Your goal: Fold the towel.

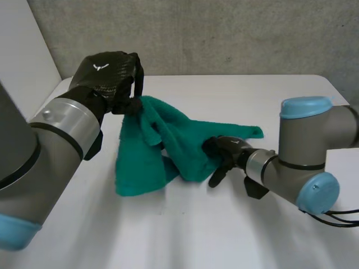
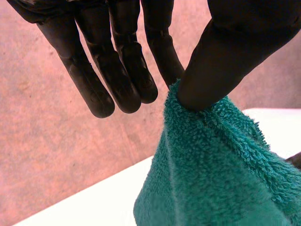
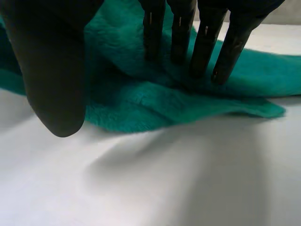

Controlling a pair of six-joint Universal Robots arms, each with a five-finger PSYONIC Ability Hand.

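A green towel [image 1: 147,159] lies bunched on the white table [image 1: 185,235]. One of its upper corners is raised off the table. My left hand [image 1: 107,74] holds that raised part at the towel's far left, and the cloth hangs down from the grip. In the left wrist view the thumb [image 2: 221,61] pinches the towel [image 2: 221,179] against a finger while the other fingers stay straight. My right hand [image 1: 227,152] rests on the towel's right part. Its straight fingers [image 3: 207,42] press into the towel [image 3: 141,103], and its thumb [image 3: 51,75] hangs free over the bare table.
A grey wall [image 1: 224,33] rises behind the table's far edge. My right arm's wrist [image 1: 305,151] lies low over the table at the right. My left forearm [image 1: 50,145] reaches in from the near left.
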